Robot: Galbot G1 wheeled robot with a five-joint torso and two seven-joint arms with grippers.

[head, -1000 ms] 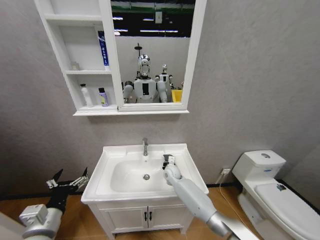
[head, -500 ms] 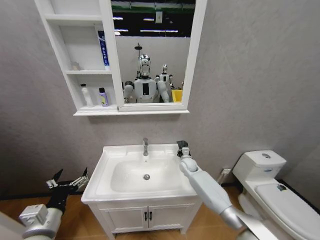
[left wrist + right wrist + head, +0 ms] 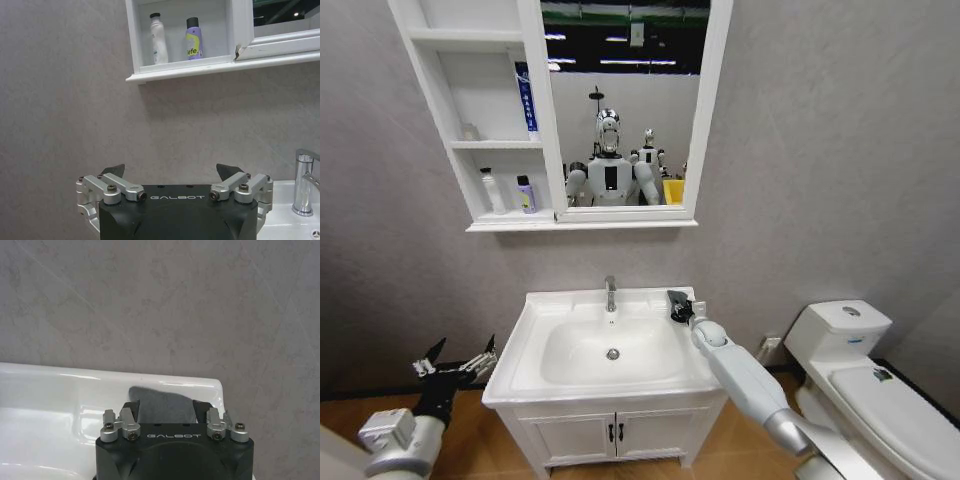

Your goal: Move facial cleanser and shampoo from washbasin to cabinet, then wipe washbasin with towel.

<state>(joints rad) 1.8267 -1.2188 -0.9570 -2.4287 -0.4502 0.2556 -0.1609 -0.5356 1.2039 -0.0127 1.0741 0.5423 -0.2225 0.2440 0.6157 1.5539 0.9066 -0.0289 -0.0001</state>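
We face a grey wall with the white cabinet [image 3: 496,120] hung high on it, its mirror beside three open shelves. On the lowest shelf stand a white bottle [image 3: 159,32] and a purple bottle [image 3: 193,38], near each other. Below sits the white washbasin [image 3: 570,310] with its chrome tap [image 3: 610,293]. Our right gripper [image 3: 678,303] rests at the basin's back right corner, fingers opening to let go of the dark grey towel [image 3: 164,405]. Our left gripper [image 3: 458,360] hangs low, left of the basin, fingers spread apart.
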